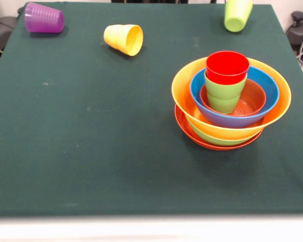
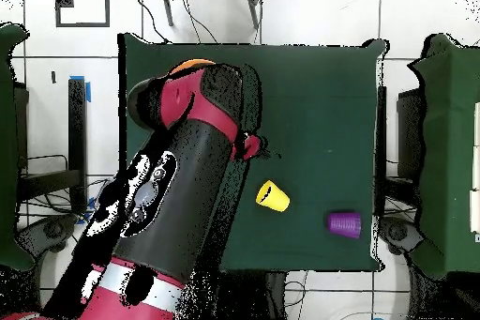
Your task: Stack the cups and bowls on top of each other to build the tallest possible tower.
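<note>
Jaws of mine show in neither view, so I cannot tell whether they are parted or closed; from overhead my own red and black arm (image 2: pixel 178 194) reaches out over the desk (image 1: pixel 91 151) and hides whatever hangs under it. In the front view the tower (image 1: pixel 231 103) stands near the desk's right-hand edge, about midway along it. At its foot is the wide red-orange bowl (image 1: pixel 192 135), then the green bowl (image 1: pixel 212 138), the large orange-yellow bowl (image 1: pixel 184 96), the blue bowl (image 1: pixel 265 83) and the small orange bowl (image 1: pixel 252 98), each nested in the one below. One light green cup (image 1: pixel 223 96) stands upright in the small bowl, with the red cup (image 1: pixel 227 66) set mouth up inside it. The purple cup (image 1: pixel 44 17) lies on its side at the pedestal-side corner on the left. The yellow cup (image 1: pixel 123 39) lies on its side near the pedestal-side edge, well apart from the tower. Another light green cup (image 1: pixel 237 14) shows tilted by the opposite pedestal-side corner, and whether it rests on the desk I cannot tell
</note>
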Tool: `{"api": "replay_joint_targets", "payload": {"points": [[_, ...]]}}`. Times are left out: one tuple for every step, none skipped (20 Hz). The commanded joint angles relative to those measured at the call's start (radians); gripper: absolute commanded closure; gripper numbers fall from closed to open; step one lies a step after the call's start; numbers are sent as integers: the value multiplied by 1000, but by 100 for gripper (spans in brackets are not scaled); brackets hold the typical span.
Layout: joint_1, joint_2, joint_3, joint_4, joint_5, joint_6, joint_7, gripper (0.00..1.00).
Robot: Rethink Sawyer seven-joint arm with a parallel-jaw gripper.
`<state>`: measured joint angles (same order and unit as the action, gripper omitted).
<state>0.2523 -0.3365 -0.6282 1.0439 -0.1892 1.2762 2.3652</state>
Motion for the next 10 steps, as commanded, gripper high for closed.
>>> {"api": "replay_joint_targets", "payload": {"points": [[2,2,21,-6,-20,67,97,0],[2,6,20,-11,-20,71,95,0],[-1,10,18,-16,-20,74,92,0],[-1,18,16,-18,-18,85,93,0],[-2,27,16,-13,-18,72,102,0],[-2,37,15,-8,-18,59,111,0],[-4,57,14,-7,-16,52,128,0],[-3,71,13,-11,-16,49,135,0],[-3,90,13,-15,-14,49,145,0],[-3,110,13,-20,-12,49,156,0]]}}
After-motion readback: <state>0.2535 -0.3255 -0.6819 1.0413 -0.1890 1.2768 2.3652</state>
